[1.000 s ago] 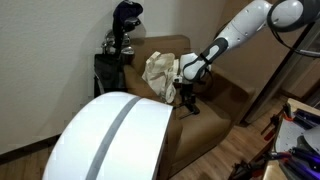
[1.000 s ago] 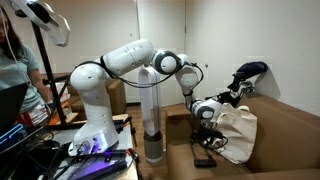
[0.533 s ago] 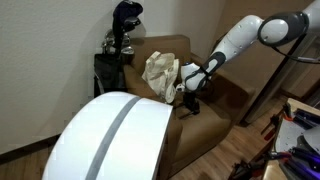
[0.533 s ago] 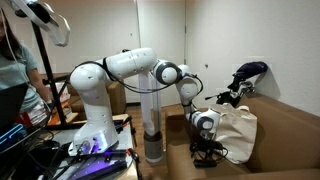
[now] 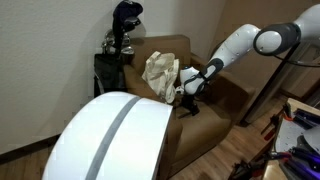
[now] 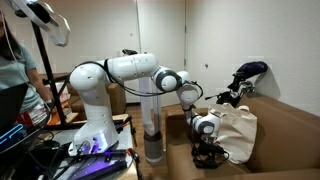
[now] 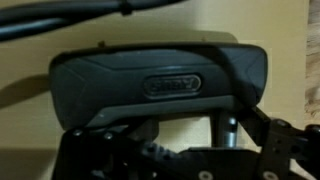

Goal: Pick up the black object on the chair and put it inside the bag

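Note:
The black object (image 7: 160, 80) is a flat, rounded case with an oval logo. It lies on the seat of the brown armchair (image 5: 205, 135) and fills the wrist view. It also shows in both exterior views (image 5: 189, 105) (image 6: 206, 159). My gripper (image 7: 185, 142) is low over it, open, with a finger on each side of the near edge. The gripper shows in both exterior views (image 5: 188, 94) (image 6: 205, 146). The cream bag (image 5: 158, 70) slumps against the chair back, just beside the gripper, and shows in an exterior view (image 6: 238, 128).
A golf bag with clubs (image 5: 120, 45) stands behind the chair. A large white domed object (image 5: 110, 140) fills the foreground in an exterior view. The robot's pedestal (image 6: 92, 138) and a cluttered desk (image 6: 40, 150) stand beside the chair.
The arm has folded down and the gripper has dropped lower onto the black object on the seat. The bag and the object have not moved.

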### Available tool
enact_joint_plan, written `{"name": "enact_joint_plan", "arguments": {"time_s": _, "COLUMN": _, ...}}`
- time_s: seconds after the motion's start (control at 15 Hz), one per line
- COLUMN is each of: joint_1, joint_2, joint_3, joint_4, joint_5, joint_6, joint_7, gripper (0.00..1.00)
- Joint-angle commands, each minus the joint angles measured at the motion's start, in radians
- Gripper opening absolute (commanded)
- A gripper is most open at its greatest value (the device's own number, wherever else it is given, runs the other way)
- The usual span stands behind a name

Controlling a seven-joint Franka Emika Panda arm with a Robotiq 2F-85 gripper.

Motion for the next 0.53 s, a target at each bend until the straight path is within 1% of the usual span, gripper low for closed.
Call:
{"name": "enact_joint_plan", "arguments": {"time_s": 0.0, "joint_1": -0.050, "joint_2": 0.045, "joint_3": 0.037, "joint_4": 0.045, "joint_5": 0.011, "joint_6": 0.017, "joint_7": -0.011, "gripper": 0.60}}
{"name": "enact_joint_plan", "arguments": {"time_s": 0.13, "joint_1": -0.050, "joint_2": 0.022, "joint_3": 0.028, "joint_4": 0.014, "joint_5": 0.022, "joint_6": 0.026, "joint_7": 0.000, "gripper": 0.49}}
{"name": "enact_joint_plan", "arguments": {"time_s": 0.27, "joint_1": -0.065, "joint_2": 0.006, "joint_3": 0.040, "joint_4": -0.006, "joint_5": 0.027, "joint_6": 0.040, "joint_7": -0.011, "gripper": 0.46}}
{"name": "enact_joint_plan", "arguments": {"time_s": 0.4, "joint_1": -0.071, "joint_2": -0.003, "joint_3": 0.045, "joint_4": -0.020, "joint_5": 0.028, "joint_6": 0.044, "joint_7": -0.010, "gripper": 0.37}}
{"name": "enact_joint_plan", "arguments": {"time_s": 0.47, "joint_1": -0.077, "joint_2": -0.011, "joint_3": 0.051, "joint_4": -0.030, "joint_5": 0.028, "joint_6": 0.049, "joint_7": -0.014, "gripper": 0.30}}
